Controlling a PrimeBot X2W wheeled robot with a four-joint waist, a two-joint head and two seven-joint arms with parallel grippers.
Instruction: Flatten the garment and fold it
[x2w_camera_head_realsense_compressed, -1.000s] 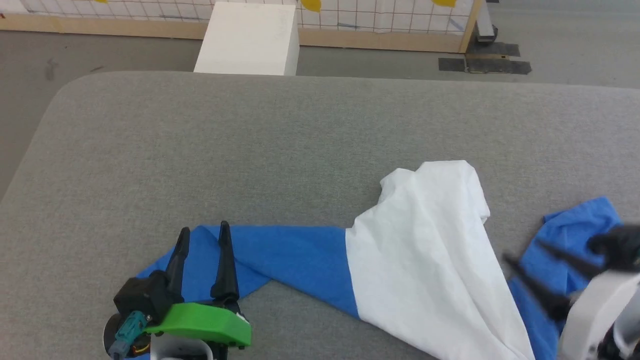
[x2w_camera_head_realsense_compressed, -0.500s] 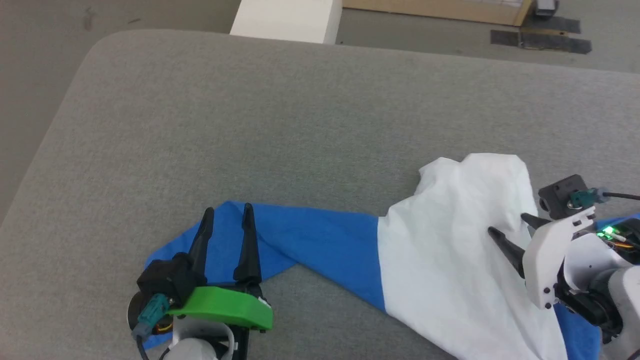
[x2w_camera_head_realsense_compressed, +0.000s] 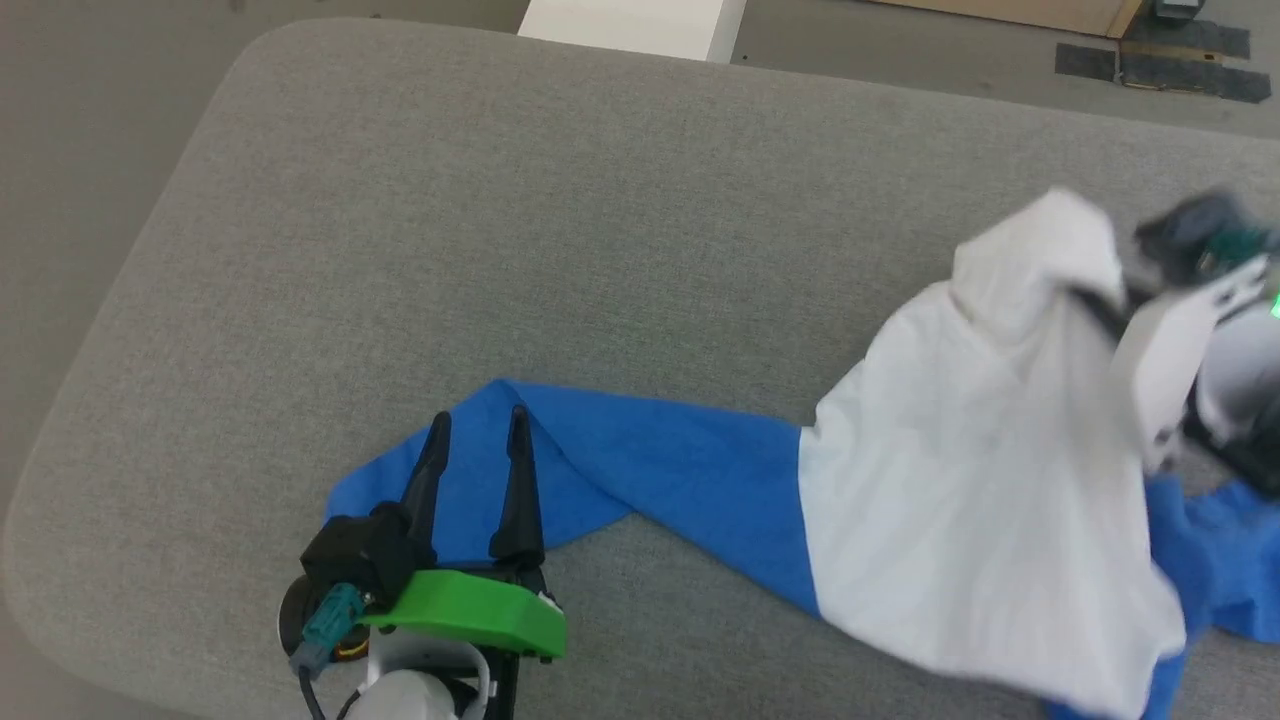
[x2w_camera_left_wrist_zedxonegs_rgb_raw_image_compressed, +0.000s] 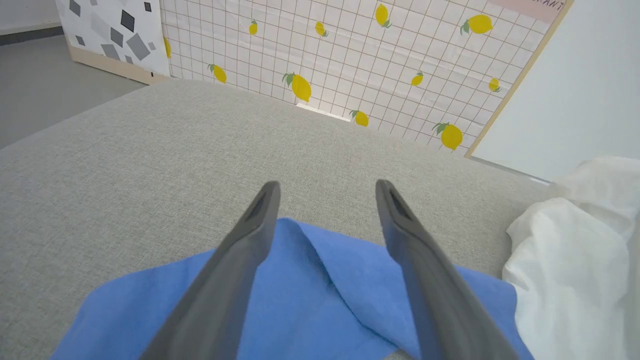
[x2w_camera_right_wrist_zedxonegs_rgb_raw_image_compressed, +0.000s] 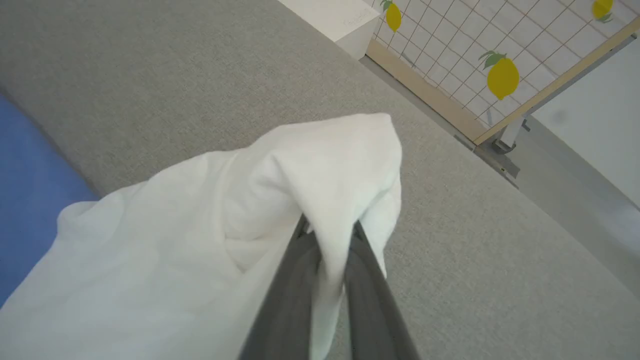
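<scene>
The garment (x2w_camera_head_realsense_compressed: 960, 480) lies crumpled across the grey padded table (x2w_camera_head_realsense_compressed: 560, 220), its white body at the right and a blue sleeve (x2w_camera_head_realsense_compressed: 640, 460) stretched left. My right gripper (x2w_camera_head_realsense_compressed: 1095, 300) is shut on a bunch of the white cloth (x2w_camera_right_wrist_zedxonegs_rgb_raw_image_compressed: 330, 190) and holds it lifted off the table. Over the blue sleeve end (x2w_camera_left_wrist_zedxonegs_rgb_raw_image_compressed: 320, 295) my left gripper (x2w_camera_head_realsense_compressed: 476, 425) hovers open, a finger on each side of a raised fold, gripping nothing. More blue cloth (x2w_camera_head_realsense_compressed: 1215, 560) shows under the right arm.
A white box (x2w_camera_head_realsense_compressed: 635, 25) stands on the floor beyond the table's far edge. A lemon-patterned panel (x2w_camera_left_wrist_zedxonegs_rgb_raw_image_compressed: 350, 55) in a wooden frame stands behind it. The table's rounded left corner (x2w_camera_head_realsense_compressed: 250, 50) drops to grey floor.
The right gripper came in over the white cloth, shut on it, and has pulled it up and away toward the far right. The camera has tilted down and leftward. The left gripper stays open.
</scene>
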